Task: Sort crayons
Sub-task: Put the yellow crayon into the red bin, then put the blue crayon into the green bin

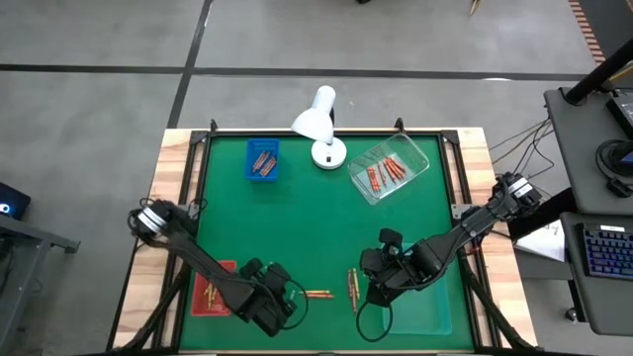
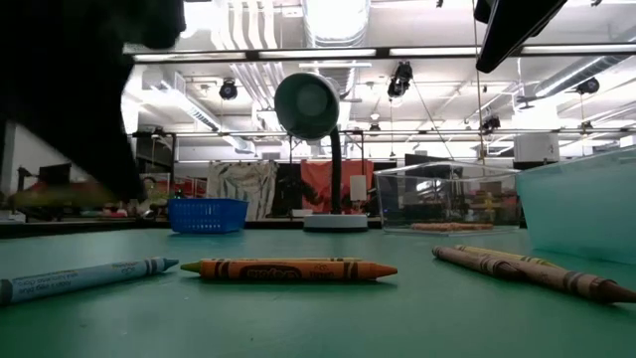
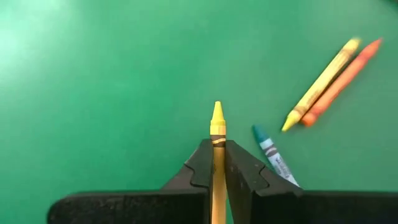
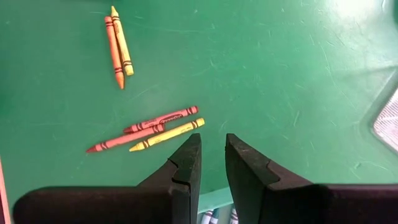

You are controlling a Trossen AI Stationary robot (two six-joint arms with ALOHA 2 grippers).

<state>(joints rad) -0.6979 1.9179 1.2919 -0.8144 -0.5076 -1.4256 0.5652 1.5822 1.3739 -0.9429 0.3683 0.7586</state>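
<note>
- Crayons lie scattered on the green desk (image 1: 297, 227), most of them near its front edge between the two arms.
- Left gripper (image 3: 217, 163) sits low at the front left of the desk, just beside the red tray (image 1: 210, 289), and is clenched on a yellow crayon (image 3: 217, 134) whose tip sticks out past the fingertips.
- Just beside that gripper a blue crayon (image 3: 272, 152) lies on the mat, partly hidden under one finger.
- Farther off in the left wrist view, a yellow-and-orange pair (image 3: 329, 84) lies side by side, touching.
- Right gripper (image 4: 213, 163) hovers at the front right, over the edge of the light blue tray (image 1: 427, 307); its fingers stand a little apart with nothing between them.
- Ahead of it in the right wrist view lie two red crayons and a yellow one (image 4: 149, 129) in a loose bundle, with an orange and yellow pair (image 4: 118, 45) well apart from them.
- Low view shows an orange crayon (image 2: 288, 268) flat on the mat, a blue one to one side and a brownish pair (image 2: 532, 271) to the other.
- At the back, a small blue basket (image 1: 263, 160) holds a few crayons, and a clear box (image 1: 389, 170) holds red-orange ones.
- White lamp (image 1: 318, 124) stands between those two containers.
</note>
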